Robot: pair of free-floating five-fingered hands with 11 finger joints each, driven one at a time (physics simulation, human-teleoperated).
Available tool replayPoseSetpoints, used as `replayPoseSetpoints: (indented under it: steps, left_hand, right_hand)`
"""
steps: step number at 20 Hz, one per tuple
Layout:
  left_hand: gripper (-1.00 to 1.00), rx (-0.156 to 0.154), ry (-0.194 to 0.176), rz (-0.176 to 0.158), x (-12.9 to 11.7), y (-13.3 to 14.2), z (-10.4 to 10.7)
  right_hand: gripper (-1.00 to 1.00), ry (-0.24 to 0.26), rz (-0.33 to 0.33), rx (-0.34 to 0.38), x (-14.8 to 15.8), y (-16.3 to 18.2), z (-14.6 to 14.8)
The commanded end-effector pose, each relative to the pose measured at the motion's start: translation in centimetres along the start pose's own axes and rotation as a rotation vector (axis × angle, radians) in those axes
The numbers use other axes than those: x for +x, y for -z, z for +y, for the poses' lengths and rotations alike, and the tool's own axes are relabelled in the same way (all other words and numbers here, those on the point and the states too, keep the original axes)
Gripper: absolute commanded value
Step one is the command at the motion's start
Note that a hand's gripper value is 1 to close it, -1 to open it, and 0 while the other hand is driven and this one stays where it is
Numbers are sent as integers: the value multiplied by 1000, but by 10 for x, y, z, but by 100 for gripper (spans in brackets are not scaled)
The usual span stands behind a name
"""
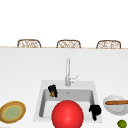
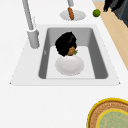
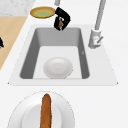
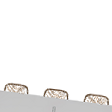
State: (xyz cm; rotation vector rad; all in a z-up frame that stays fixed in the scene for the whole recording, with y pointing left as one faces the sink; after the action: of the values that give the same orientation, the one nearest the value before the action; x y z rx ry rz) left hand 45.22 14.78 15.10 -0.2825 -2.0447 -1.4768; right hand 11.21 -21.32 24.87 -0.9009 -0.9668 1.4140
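My left hand (image 1: 52,89) hovers over the back left of the sink (image 1: 41,100), curled round a small orange-brown thing with a bit of green (image 1: 52,94). The left side view has this hand (image 2: 64,43) and its orange piece (image 2: 71,51) just above a white bowl (image 2: 69,65) on the sink floor. From the right side, the hand (image 3: 62,17) sits over the sink's far end, beyond the bowl (image 3: 58,67). My right hand (image 1: 95,110) hangs at the sink's front right corner. A big red ball (image 1: 67,115) covers the front of the sink.
A tall faucet (image 1: 67,72) stands behind the sink. Right of it, a white plate (image 1: 111,108) carries a long brown roll (image 1: 116,102), with a lime (image 1: 122,123) nearby. A yellow-rimmed woven plate (image 1: 12,111) lies on the left. Three wicker chairs (image 1: 68,44) line the counter's far side.
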Motion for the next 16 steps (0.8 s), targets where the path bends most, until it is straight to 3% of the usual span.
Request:
replayPoseSetpoints:
  steps: [1, 9, 16]
  left_hand:
    - [100, -5, -15, 2, 13, -26, 22]
    - [100, -34, 11, 12, 42, -77, 47]
    - [100, -41, 13, 18, 66, -122, 66]
  right_hand:
    - [0, 0, 0, 0, 0, 0, 0]
    - [0, 0, 0, 0, 0, 0, 0]
    - [0, 0, 0, 0, 0, 0, 0]
